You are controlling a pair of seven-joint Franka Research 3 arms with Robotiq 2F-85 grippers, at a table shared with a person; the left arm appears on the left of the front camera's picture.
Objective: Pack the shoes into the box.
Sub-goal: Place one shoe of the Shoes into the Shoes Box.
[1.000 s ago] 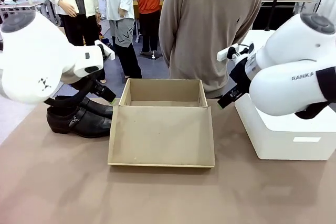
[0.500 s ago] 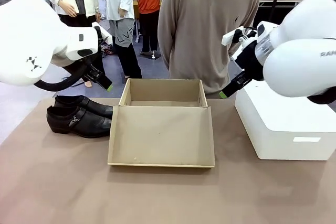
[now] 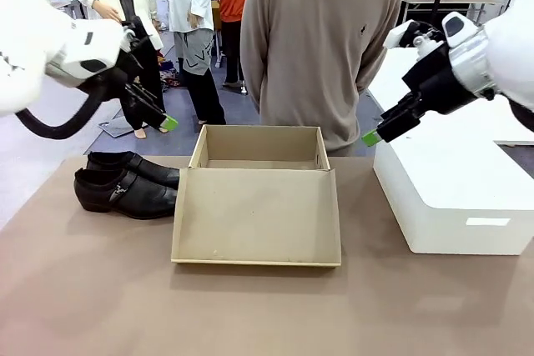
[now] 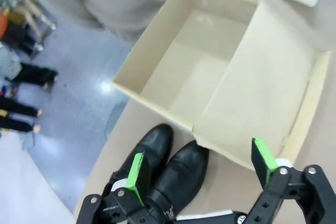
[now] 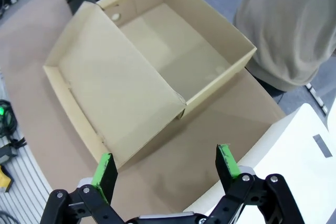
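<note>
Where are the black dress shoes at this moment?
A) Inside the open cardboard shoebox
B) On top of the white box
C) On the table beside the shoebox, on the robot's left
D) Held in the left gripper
C: the dress shoes stand side by side on the table, just left of the open cardboard shoebox, which has nothing in it.

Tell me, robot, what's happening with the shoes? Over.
Open, empty: left gripper, right gripper. Both shoes on table, left of box, which sits open, empty. Path clear.

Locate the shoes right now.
Front view: the shoes sit side by side on the table's left side, toes pointing at the open box beside them.
</note>
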